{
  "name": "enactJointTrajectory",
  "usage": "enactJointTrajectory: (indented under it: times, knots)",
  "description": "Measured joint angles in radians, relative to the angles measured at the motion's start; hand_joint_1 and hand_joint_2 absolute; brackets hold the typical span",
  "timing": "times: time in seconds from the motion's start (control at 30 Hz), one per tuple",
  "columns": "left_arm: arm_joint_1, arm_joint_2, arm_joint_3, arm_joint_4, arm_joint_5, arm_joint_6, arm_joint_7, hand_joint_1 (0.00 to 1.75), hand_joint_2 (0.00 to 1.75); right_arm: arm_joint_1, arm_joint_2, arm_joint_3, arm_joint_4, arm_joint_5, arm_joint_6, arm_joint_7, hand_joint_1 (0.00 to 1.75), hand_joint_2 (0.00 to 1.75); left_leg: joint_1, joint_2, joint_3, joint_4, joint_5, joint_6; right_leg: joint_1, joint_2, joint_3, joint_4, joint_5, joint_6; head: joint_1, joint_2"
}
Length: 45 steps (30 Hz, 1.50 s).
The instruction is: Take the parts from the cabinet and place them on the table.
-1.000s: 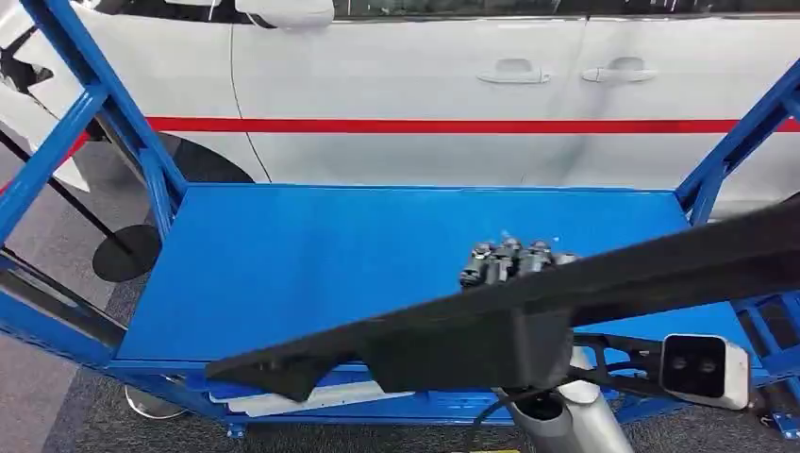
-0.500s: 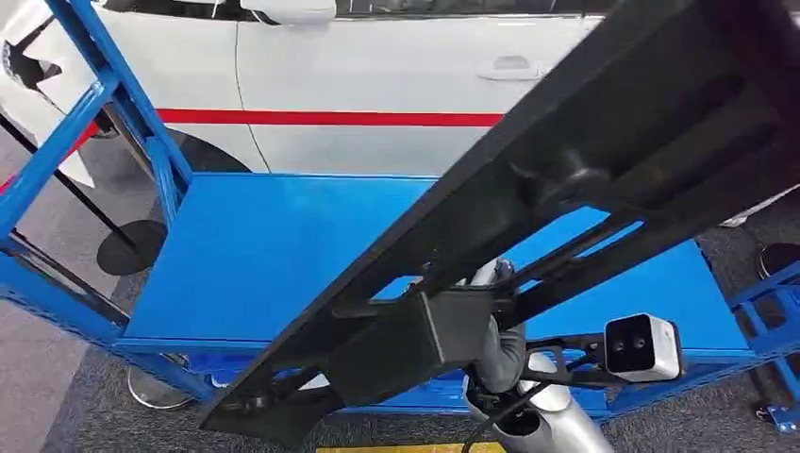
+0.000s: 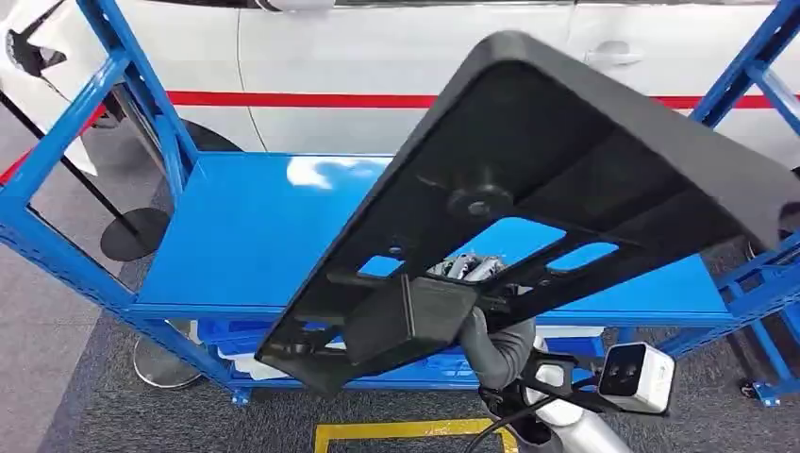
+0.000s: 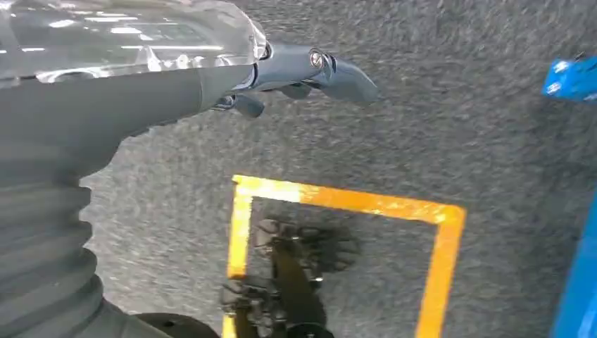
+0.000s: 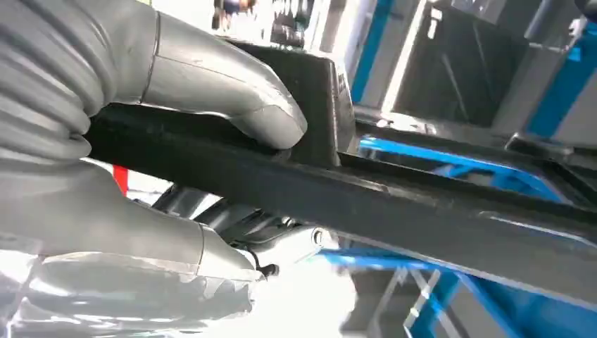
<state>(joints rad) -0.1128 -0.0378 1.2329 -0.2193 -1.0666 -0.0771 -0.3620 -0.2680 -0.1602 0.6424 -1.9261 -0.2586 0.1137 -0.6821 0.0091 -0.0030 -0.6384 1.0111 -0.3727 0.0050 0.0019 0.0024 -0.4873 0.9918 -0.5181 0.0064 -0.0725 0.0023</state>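
Observation:
A large black plastic part hangs tilted over the blue table, with its ribbed underside and cut-outs facing me. My right hand grips it from below at its near, lower end, by a boxy block. In the right wrist view the thumb presses on a black bar of the part, and the fingers are under it. My left hand hangs over the grey carpet, its fingers apart and nothing in them.
A white car with a red stripe stands right behind the table. Blue frame posts rise at the table's left and right ends. A yellow floor marking lies on the carpet in front of the table. A round black stand base sits at the left.
The black part has swung from lying low and flat across the view to a steep upward tilt, underside towards me. The camera has shifted slightly too.

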Motion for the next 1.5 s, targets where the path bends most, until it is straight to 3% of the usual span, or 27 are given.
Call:
enactJointTrajectory:
  times: [0.07, 0.13, 0.2, 0.23, 0.27, 0.3, 0.37, 0.43, 0.47, 0.57, 0.6, 0.63, 0.7, 0.73, 0.77, 0.83, 0.87, 0.9, 0.93, 1.07, 1.1, 1.2, 1.27, 1.33, 1.4, 1.47, 1.5]
  knots:
    - [0.003, 0.005, -0.003, 0.0, -0.003, 0.0, 0.01, 0.0, 1.75, 0.0, -0.012, 0.0, -0.005, 0.005, -0.009, 0.0, 1.75, 1.75, -0.002, -0.002, -0.008, -0.003, 0.008, -0.012, -0.015, -0.005, -0.009, -0.016, 0.027, -0.021, 0.0, 0.0]
    - [0.005, 0.007, -0.006, 0.0, -0.006, -0.001, 0.023, 0.0, 1.75, 0.0, -0.019, 0.0, -0.011, -0.003, 0.008, 0.0, 1.75, 1.75, 0.002, -0.002, -0.036, 0.07, -0.096, -0.015, -0.009, -0.009, -0.034, -0.016, 0.048, -0.038, 0.0, 0.0]
    - [0.005, 0.009, -0.006, 0.0, 0.001, 0.0, 0.037, 0.0, 1.75, 0.005, -0.027, -0.003, -0.013, -0.004, 0.04, 0.0, 1.75, 1.75, 0.003, -0.002, -0.071, 0.223, -0.208, -0.02, -0.005, -0.009, -0.063, -0.015, 0.069, -0.038, 0.0, 0.0]
    - [0.005, 0.01, -0.006, 0.0, 0.009, 0.002, 0.045, 0.0, 1.75, 0.005, -0.03, -0.004, -0.013, -0.004, 0.063, 0.0, 1.75, 1.75, 0.003, -0.002, -0.08, 0.291, -0.227, -0.022, -0.004, -0.009, -0.08, -0.013, 0.081, -0.038, 0.0, 0.0]
    - [0.006, 0.011, -0.006, 0.0, 0.015, 0.005, 0.05, 0.0, 1.75, 0.006, -0.032, -0.006, -0.013, -0.006, 0.083, 0.0, 1.75, 1.75, 0.003, -0.002, -0.072, 0.322, -0.208, -0.023, -0.003, -0.009, -0.098, -0.009, 0.092, -0.037, 0.0, 0.0]
    - [0.007, 0.013, -0.004, 0.0, 0.023, 0.008, 0.056, 0.0, 1.75, 0.007, -0.032, -0.009, -0.013, -0.009, 0.101, 0.0, 1.75, 1.75, 0.003, -0.002, -0.046, 0.309, -0.171, -0.022, -0.003, -0.009, -0.114, -0.004, 0.101, -0.035, 0.0, 0.0]
    - [0.008, 0.016, 0.0, 0.0, 0.027, 0.011, 0.063, 0.0, 1.75, 0.007, -0.032, -0.019, -0.013, -0.013, 0.134, 0.0, 1.75, 1.75, 0.003, -0.002, 0.055, 0.185, -0.109, -0.017, -0.002, -0.009, -0.144, 0.008, 0.116, -0.03, 0.0, 0.0]
    - [0.006, 0.018, 0.003, 0.0, 0.031, 0.013, 0.07, 0.0, 1.75, 0.007, -0.033, -0.03, -0.013, -0.013, 0.175, 0.0, 1.75, 1.75, -0.005, -0.002, 0.184, 0.002, -0.158, -0.007, 0.003, -0.009, -0.161, 0.024, 0.126, -0.021, 0.0, 0.0]
    - [0.006, 0.018, 0.003, 0.0, 0.031, 0.015, 0.074, 0.0, 1.75, 0.007, -0.033, -0.035, -0.012, -0.011, 0.201, 0.0, 1.75, 1.75, -0.004, -0.003, 0.195, -0.029, -0.173, -0.003, 0.002, -0.011, -0.163, 0.025, 0.134, -0.014, 0.0, 0.0]
    - [0.016, 0.018, 0.005, 0.0, 0.033, 0.017, 0.083, 0.0, 1.75, 0.008, -0.033, -0.05, -0.011, -0.005, 0.256, 0.0, 1.75, 1.75, -0.004, -0.002, 0.177, -0.029, -0.147, 0.014, 0.003, -0.012, -0.167, 0.02, 0.161, 0.004, 0.0, 0.0]
    - [0.016, 0.016, 0.005, 0.0, 0.033, 0.018, 0.086, 0.0, 1.75, 0.011, -0.034, -0.055, -0.01, -0.005, 0.264, 0.0, 1.75, 1.75, 0.0, 0.006, 0.168, -0.03, -0.135, 0.02, -0.005, -0.002, -0.175, 0.031, 0.132, 0.008, 0.0, 0.0]
    - [0.016, 0.016, 0.005, 0.0, 0.033, 0.018, 0.09, 0.0, 1.75, 0.011, -0.034, -0.058, -0.008, -0.005, 0.267, 0.0, 1.75, 1.75, 0.0, 0.007, 0.151, -0.03, -0.123, 0.031, -0.006, -0.002, -0.191, 0.074, 0.062, 0.016, 0.001, 0.0]
    - [0.017, 0.016, 0.006, 0.0, 0.034, 0.019, 0.092, 0.0, 1.75, 0.012, -0.039, -0.061, -0.005, -0.01, 0.272, 0.0, 1.75, 1.75, 0.0, 0.009, 0.123, -0.027, -0.098, 0.033, -0.012, -0.002, -0.229, 0.221, -0.053, 0.027, 0.001, 0.0]
    - [0.018, 0.016, 0.006, 0.0, 0.034, 0.02, 0.093, 0.0, 1.75, 0.013, -0.04, -0.061, -0.002, -0.013, 0.273, 0.0, 1.75, 1.75, 0.0, 0.009, 0.104, -0.023, -0.086, 0.031, -0.013, -0.002, -0.243, 0.293, -0.076, 0.031, 0.001, 0.0]
    - [0.019, 0.016, 0.006, 0.0, 0.035, 0.021, 0.093, 0.0, 1.75, 0.015, -0.043, -0.061, 0.0, -0.017, 0.275, 0.0, 1.75, 1.75, 0.0, 0.01, 0.086, -0.018, -0.077, 0.03, -0.015, -0.003, -0.243, 0.332, -0.065, 0.033, 0.001, 0.0]
    - [0.021, 0.013, 0.009, 0.0, 0.039, 0.022, 0.093, 0.0, 1.75, 0.016, -0.048, -0.061, 0.004, -0.02, 0.276, 0.0, 1.75, 1.75, 0.0, 0.011, 0.05, -0.006, -0.061, 0.025, -0.018, -0.003, -0.188, 0.293, 0.007, 0.034, 0.001, 0.0]
    - [0.021, 0.012, 0.01, 0.0, 0.04, 0.023, 0.093, 0.0, 1.75, 0.016, -0.05, -0.061, 0.005, -0.021, 0.277, 0.0, 1.75, 1.75, 0.001, 0.01, 0.034, 0.001, -0.054, 0.022, -0.018, -0.003, -0.132, 0.22, 0.039, 0.032, 0.001, 0.0]
    - [0.021, 0.011, 0.01, 0.0, 0.04, 0.024, 0.093, 0.0, 1.75, 0.015, -0.051, -0.061, 0.005, -0.026, 0.277, 0.0, 1.75, 1.75, 0.001, 0.01, 0.022, 0.009, -0.048, 0.018, -0.018, -0.002, -0.057, 0.12, 0.04, 0.027, 0.0, 0.0]
    - [0.021, 0.009, 0.011, 0.0, 0.042, 0.024, 0.093, 0.0, 1.75, 0.015, -0.051, -0.062, 0.005, -0.034, 0.28, 0.0, 1.75, 1.75, -0.004, 0.007, 0.014, 0.013, -0.041, 0.012, -0.011, -0.002, -0.005, 0.033, -0.005, 0.021, 0.001, 0.0]
    - [0.024, 0.006, 0.017, 0.0, 0.043, 0.024, 0.095, 0.0, 1.75, 0.022, -0.053, -0.073, 0.005, -0.048, 0.31, 0.0, 1.75, 1.75, -0.003, 0.006, 0.01, -0.002, -0.004, -0.014, -0.006, -0.003, -0.011, 0.003, 0.012, -0.01, 0.0, 0.0]
    - [0.024, 0.006, 0.019, 0.0, 0.043, 0.024, 0.095, 0.0, 1.75, 0.022, -0.052, -0.076, 0.006, -0.047, 0.32, 0.0, 1.75, 1.75, 0.001, 0.006, 0.005, 0.009, -0.021, -0.017, -0.015, -0.011, -0.019, -0.003, 0.027, -0.02, 0.0, 0.0]
    - [0.025, 0.001, 0.025, 0.0, 0.043, 0.023, 0.097, 0.0, 1.75, 0.028, -0.045, -0.086, 0.007, -0.039, 0.337, 0.0, 1.75, 1.75, 0.003, 0.006, -0.048, 0.174, -0.202, -0.023, -0.009, -0.011, -0.064, -0.001, 0.063, -0.039, 0.0, 0.0]
    - [0.024, -0.002, 0.027, 0.0, 0.043, 0.023, 0.097, 0.0, 1.75, 0.029, -0.045, -0.094, 0.007, -0.033, 0.336, 0.0, 1.75, 1.75, 0.003, 0.006, -0.064, 0.301, -0.241, -0.026, -0.005, -0.012, -0.099, 0.003, 0.087, -0.039, 0.0, 0.0]
    - [0.024, -0.002, 0.027, 0.0, 0.043, 0.024, 0.097, 0.0, 1.75, 0.03, -0.045, -0.098, 0.007, -0.033, 0.336, 0.0, 1.75, 1.75, 0.003, 0.006, -0.019, 0.289, -0.165, -0.025, -0.002, -0.012, -0.137, 0.011, 0.11, -0.036, 0.0, 0.0]
    - [0.022, -0.002, 0.027, 0.0, 0.044, 0.025, 0.097, 0.0, 1.75, 0.03, -0.045, -0.1, 0.007, -0.034, 0.336, 0.0, 1.75, 1.75, 0.002, 0.005, 0.093, 0.147, -0.115, -0.016, -0.001, -0.011, -0.169, 0.022, 0.13, -0.031, 0.0, 0.0]
    - [0.018, -0.002, 0.028, 0.0, 0.045, 0.025, 0.094, 0.0, 1.75, 0.029, -0.045, -0.103, 0.007, -0.037, 0.336, 0.0, 1.75, 1.75, -0.005, 0.005, 0.211, -0.03, -0.181, -0.008, 0.002, -0.012, -0.182, 0.033, 0.143, -0.021, 0.0, 0.0]
    - [0.017, -0.002, 0.028, 0.0, 0.045, 0.025, 0.092, 0.0, 1.75, 0.029, -0.044, -0.103, 0.007, -0.038, 0.336, 0.0, 1.75, 1.75, -0.007, 0.005, 0.195, -0.022, -0.177, -0.006, 0.0, -0.016, -0.179, 0.028, 0.155, -0.014, 0.0, 0.0]
